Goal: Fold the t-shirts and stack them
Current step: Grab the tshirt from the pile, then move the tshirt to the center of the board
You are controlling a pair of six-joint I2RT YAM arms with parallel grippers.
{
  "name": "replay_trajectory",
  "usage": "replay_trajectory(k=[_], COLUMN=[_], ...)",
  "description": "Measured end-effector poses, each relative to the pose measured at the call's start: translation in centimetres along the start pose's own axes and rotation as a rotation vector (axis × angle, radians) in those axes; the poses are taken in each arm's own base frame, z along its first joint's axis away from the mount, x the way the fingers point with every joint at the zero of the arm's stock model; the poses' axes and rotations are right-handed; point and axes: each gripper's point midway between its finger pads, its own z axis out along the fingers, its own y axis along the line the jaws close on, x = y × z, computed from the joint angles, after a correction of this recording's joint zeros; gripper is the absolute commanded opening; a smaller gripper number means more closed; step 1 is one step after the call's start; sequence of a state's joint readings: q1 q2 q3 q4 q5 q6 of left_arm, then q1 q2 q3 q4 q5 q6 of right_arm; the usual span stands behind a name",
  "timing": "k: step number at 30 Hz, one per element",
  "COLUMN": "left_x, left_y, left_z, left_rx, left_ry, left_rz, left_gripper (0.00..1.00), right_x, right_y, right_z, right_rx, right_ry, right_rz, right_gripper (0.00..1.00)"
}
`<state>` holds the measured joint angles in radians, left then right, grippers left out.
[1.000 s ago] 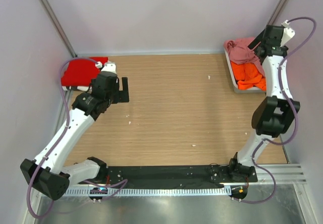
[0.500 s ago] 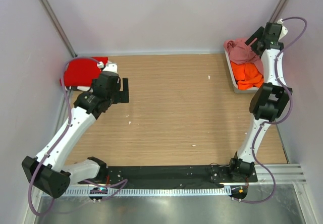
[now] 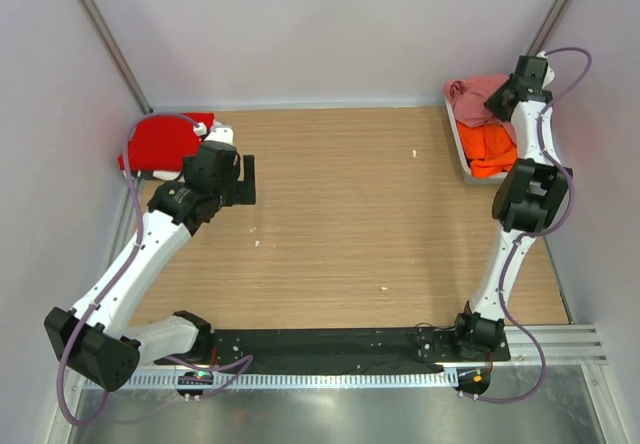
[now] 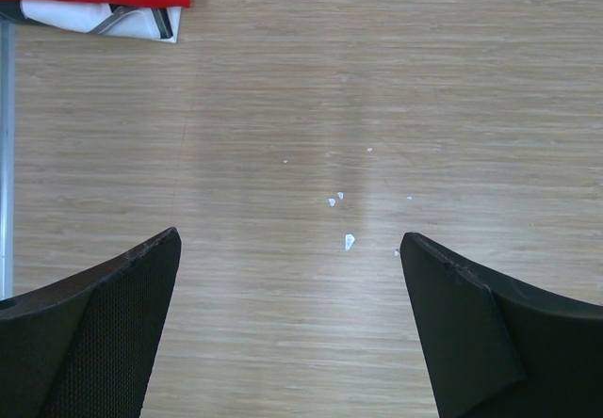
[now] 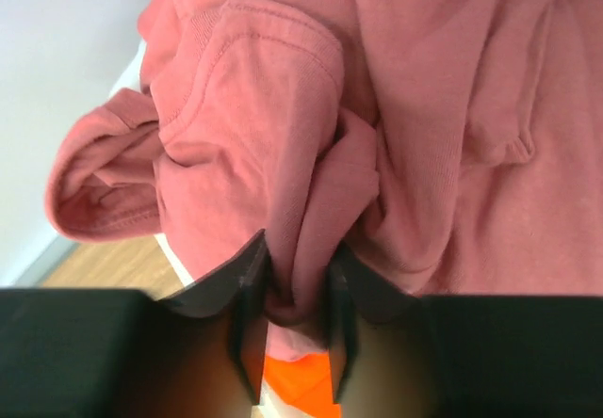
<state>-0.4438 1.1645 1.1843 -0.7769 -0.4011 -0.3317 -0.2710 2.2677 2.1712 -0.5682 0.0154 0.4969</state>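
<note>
Cloth of the pink t-shirt [image 5: 415, 107], heaped in the far-right basket [image 3: 460, 154], is pinched by the right tool [image 5: 294, 324], whose arm has come down lower, likely starting the lift; the left tool [image 4: 289, 239] hangs spread.

— What was seen on the wooden table [image 3: 350, 214]?
— White crumbs [image 4: 349, 241] were scattered mid-board, and a white piece with grey and black markings [image 4: 104, 18] was laid near its far left edge.
— And the far right corner?
— A pale basket [image 3: 457, 144] was set there.

Left arm [image 3: 135, 264] and right arm [image 3: 528, 134]: white link shells, black joint housings, external purple cables [image 3: 125, 156]. Left claw [image 4: 290, 239] fingers [image 4: 104, 333]: matte black.
</note>
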Motion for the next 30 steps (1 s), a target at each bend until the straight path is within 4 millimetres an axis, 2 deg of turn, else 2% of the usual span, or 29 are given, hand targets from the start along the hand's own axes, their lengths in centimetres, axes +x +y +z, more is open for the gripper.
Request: replay_trajectory(k=[1,2,8,11,13,15,18,19,21,22,24,26,28,30], left_x=[0.0,0.0,0.0,0.0,-0.1,-0.1,-0.2,-0.2,-0.3,-0.3,-0.3,-0.4,-0.4,-0.4], left_y=[0.0,0.0,0.0,0.2,0.4,0.6,1.1,1.2,1.6,1.8,2.1,2.3,2.5,2.6], left_z=[0.0,0.0,0.0,0.0,0.0,0.0,0.0,0.0,0.0,0.0,0.0,-0.1,-0.1,-0.1], left_rx=[0.000,0.000,-0.001,-0.010,-0.020,-0.034,-0.060,-0.069,-0.088,-0.098,-0.113,-0.124,-0.133,-0.137], left_ry=[0.000,0.000,0.000,-0.002,-0.004,-0.008,-0.012,-0.014,-0.018,-0.020,-0.022,-0.025,-0.026,-0.027], left_rz=[0.000,0.000,0.000,0.001,0.001,0.001,0.003,0.003,0.003,0.004,0.004,0.003,0.001,0.000], left_gripper=[1.00,1.00,1.00,1.00,1.00,1.00,1.00,1.00,1.00,1.00,1.00,1.00,1.00,1.00], right_x=[0.1,0.2,0.0,0.1,0.2,0.6,2.1,2.7,4.8,6.8,8.9,9.8,11.0,13.7], right_y=[0.1,0.1,0.8,2.5,5.1,8.7,16.7,18.6,22.3,23.6,23.8,22.6,20.5,17.8], right_z=[0.1,0.1,-0.2,-1.2,-3.1,-5.9,-13.6,-16.1,-22.6,-26.6,-31.0,-32.5,-31.4,-28.7], right_rx=[-0.003,-0.009,-0.038,-0.069,-0.112,-0.171,-0.332,-0.379,-0.515,-0.601,-0.689,-0.708,-0.670,-0.597], right_ry=[0.005,0.008,0.012,0.011,0.008,-0.002,-0.042,-0.048,-0.068,-0.058,-0.042,-0.036,-0.014,0.052], right_rz=[0.000,-0.001,0.008,-0.008,-0.034,-0.072,-0.153,-0.171,-0.194,-0.214,-0.236,-0.238,-0.234,-0.242], right_gripper=[0.04,0.01,0.01,0.01,0.01,0.01,0.03,0.14,0.67,0.99,1.00,1.00,1.00,1.00])
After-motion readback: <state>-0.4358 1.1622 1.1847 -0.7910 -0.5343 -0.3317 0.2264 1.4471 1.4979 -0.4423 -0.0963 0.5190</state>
